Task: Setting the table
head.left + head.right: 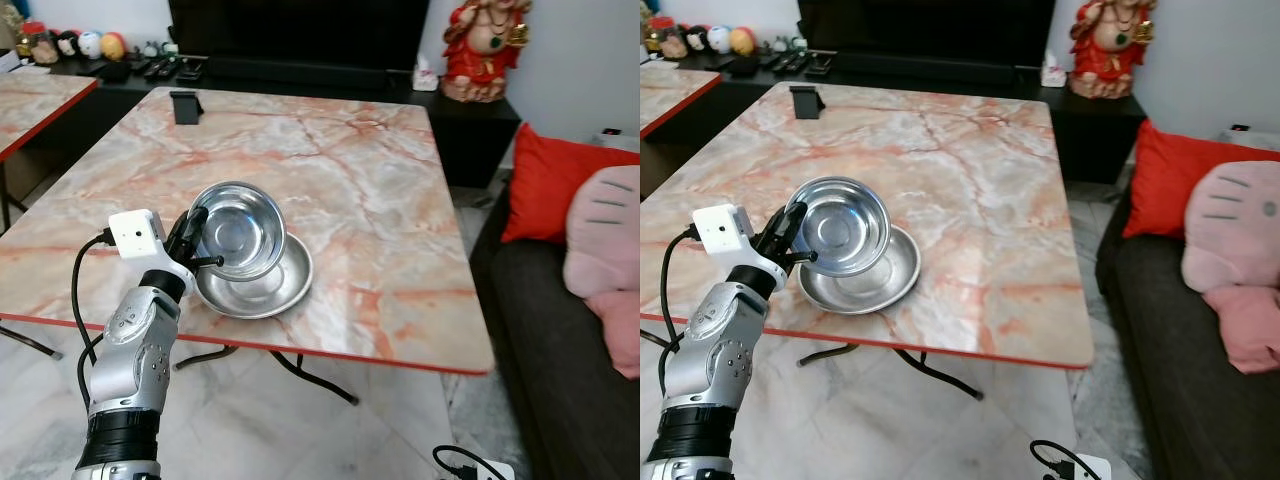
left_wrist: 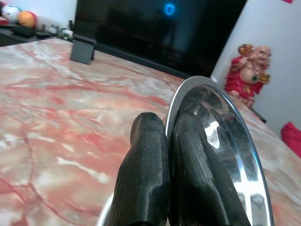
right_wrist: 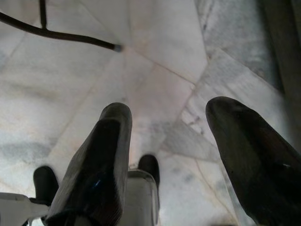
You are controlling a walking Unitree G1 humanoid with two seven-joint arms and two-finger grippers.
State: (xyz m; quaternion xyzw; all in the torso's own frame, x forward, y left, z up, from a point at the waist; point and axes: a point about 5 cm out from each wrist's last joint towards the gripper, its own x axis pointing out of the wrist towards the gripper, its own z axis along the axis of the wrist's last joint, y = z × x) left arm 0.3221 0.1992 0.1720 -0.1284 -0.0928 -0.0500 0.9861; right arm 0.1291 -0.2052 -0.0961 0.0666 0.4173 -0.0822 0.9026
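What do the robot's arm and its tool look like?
The left arm is silver with rounded joint housings and a black ribbed cuff lower down. A white camera box sits at the wrist, with a black cable looping from it. The left tool has two long black fingers.

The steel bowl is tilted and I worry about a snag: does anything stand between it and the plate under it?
Nothing visible does. The left end effector grips the steel bowl by its rim directly over the plate.

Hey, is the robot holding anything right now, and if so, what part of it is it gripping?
Yes. The left gripper pinches the rim of the steel bowl, which is tilted over the steel plate. The right gripper hangs open over the floor, holding nothing.
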